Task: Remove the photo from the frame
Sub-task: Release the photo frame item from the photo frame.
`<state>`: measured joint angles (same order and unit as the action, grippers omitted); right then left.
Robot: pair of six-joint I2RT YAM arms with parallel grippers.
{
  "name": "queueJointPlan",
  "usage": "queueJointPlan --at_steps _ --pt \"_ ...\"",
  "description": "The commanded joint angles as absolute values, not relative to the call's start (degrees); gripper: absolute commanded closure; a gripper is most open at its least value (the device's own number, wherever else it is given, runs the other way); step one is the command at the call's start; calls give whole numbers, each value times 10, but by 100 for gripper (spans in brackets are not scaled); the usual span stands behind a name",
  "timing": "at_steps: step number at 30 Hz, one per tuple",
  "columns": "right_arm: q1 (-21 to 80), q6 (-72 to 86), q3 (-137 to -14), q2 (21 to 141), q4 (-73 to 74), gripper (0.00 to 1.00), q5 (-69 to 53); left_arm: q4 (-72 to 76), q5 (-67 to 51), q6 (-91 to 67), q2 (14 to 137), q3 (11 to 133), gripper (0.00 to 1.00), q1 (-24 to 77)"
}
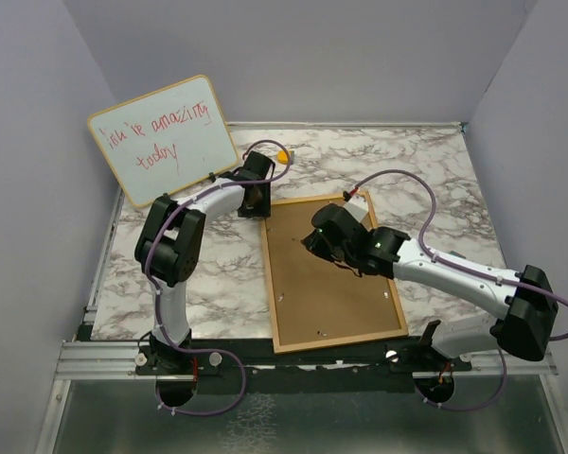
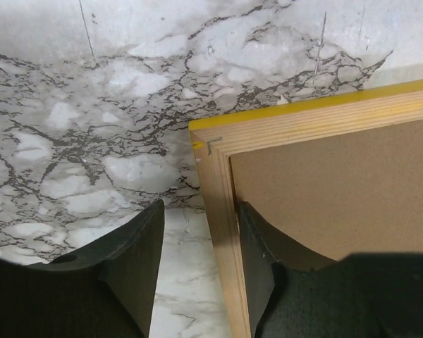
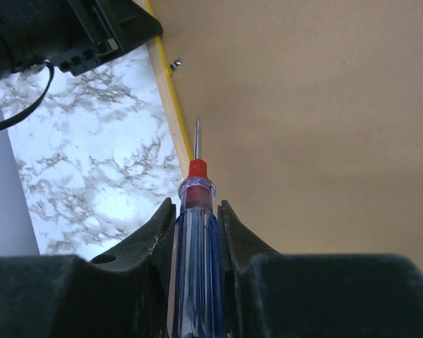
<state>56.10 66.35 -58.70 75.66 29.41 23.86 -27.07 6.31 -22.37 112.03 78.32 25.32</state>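
The large rectangular picture frame with a thin yellow edge [image 1: 333,272] lies face down on the marble-patterned bench [image 1: 426,180], brown fibreboard back up. I cannot see the photo; I judge it sits under that back.

My left end effector [image 2: 201,220] stands with fingers apart astride the pale wooden rail at the frame's far left corner, one finger on the bench side and the other over the backing, not clamped. My right end effector [image 3: 196,211] is clamped on a screwdriver with a clear blue handle and red collar [image 3: 196,282]. Its thin tip points along the left rail, short of a small metal clip [image 3: 175,64].

I expect the frame to be stiff, light and apt to skate on the smooth bench, so the rail is where I would pin it. The print will probably crease easily, so I would take it by an edge.
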Motion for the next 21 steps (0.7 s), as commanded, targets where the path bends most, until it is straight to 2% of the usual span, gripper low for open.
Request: queueJointPlan --at_steps 1,8,14,17,21 --pt "554 660 -631 791 256 100 225 -295 71 -218 1161 806 55 246" --pt "528 643 -701 860 269 100 223 -303 95 -217 1137 808 65 236" --pt "490 682 -760 910 298 100 222 -307 67 -214 1162 817 77 233" --pt "483 724 -751 918 307 99 198 -310 56 -214 1157 821 79 231" --pt "482 706 -684 917 220 100 129 -310 60 -214 1148 821 79 230"
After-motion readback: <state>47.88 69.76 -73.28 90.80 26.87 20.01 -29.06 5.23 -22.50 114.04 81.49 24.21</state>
